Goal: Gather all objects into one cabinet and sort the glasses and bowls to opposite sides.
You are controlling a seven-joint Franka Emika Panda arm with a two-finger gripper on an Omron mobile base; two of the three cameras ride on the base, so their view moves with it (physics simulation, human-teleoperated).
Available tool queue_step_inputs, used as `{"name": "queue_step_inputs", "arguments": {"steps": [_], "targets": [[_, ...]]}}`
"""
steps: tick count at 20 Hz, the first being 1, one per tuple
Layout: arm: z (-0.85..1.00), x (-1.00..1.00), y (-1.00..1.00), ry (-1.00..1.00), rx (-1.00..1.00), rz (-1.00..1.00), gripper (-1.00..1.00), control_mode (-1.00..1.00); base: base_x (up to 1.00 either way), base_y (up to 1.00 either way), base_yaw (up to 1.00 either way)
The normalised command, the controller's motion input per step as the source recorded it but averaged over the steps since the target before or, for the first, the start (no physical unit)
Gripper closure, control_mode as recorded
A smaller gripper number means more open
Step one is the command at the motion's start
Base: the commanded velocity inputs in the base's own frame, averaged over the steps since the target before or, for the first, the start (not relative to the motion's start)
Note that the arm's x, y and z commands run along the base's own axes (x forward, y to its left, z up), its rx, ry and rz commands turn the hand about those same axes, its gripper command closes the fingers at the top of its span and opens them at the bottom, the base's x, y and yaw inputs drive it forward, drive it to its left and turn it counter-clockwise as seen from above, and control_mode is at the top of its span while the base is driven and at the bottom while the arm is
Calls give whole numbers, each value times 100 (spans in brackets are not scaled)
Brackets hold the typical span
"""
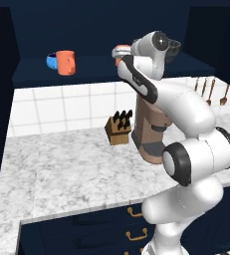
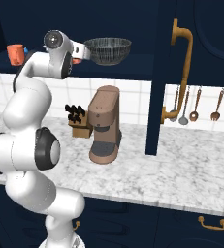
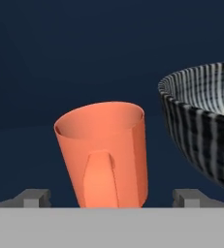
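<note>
Orange-red cup upright on cabinet shelf, between my spread fingertips, not gripped; gripper released. Grey mesh bowl just beside it. Second cup and blue bowl together at shelf's left end. Everything's gathered; sorting remains, I reckon.

coffee machine on marble counter | knife block just beside | utensils hung on wall
</note>
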Motion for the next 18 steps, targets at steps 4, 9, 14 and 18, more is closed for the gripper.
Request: {"name": "queue_step_inputs", "arguments": {"steps": [4, 9, 14, 18], "targets": [[0, 18, 5, 0, 0, 0, -100, -100, 0, 0, 0], [0, 3, 0, 0, 0, 0, -100, -100, 0, 0, 0], [0, 0, 0, 0, 0, 0, 100, -100, 0, 0, 0], [0, -3, 0, 0, 0, 0, 100, -100, 0, 0, 0]]}}
